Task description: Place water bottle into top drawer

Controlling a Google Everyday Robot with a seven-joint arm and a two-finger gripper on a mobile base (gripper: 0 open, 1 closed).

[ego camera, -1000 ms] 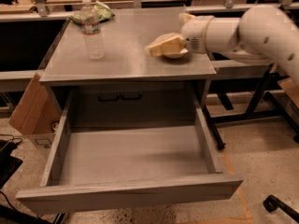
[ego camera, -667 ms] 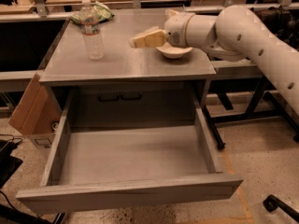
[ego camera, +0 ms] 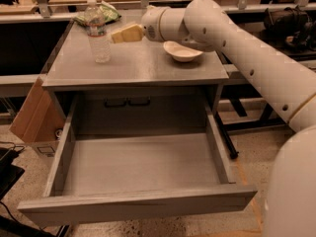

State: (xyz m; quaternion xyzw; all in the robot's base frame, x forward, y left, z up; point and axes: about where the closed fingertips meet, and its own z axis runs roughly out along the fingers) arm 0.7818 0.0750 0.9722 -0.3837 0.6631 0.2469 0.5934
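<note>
The water bottle (ego camera: 98, 32) stands upright on the left part of the grey cabinet top (ego camera: 133, 65); it is clear with a white cap and a thin red label band. My gripper (ego camera: 118, 35) reaches in from the right on the white arm and is just right of the bottle, a small gap apart, at mid-bottle height. The top drawer (ego camera: 138, 201) is pulled fully out below the cabinet top and holds nothing.
A white shallow bowl (ego camera: 182, 51) sits on the cabinet top under my arm. A green snack bag (ego camera: 106, 14) lies behind the bottle. A cardboard box (ego camera: 32, 115) leans at the cabinet's left. Tables and cables stand behind.
My arm has swept left across the cabinet top, from over the bowl to just beside the bottle. The bottle and drawer have not moved.
</note>
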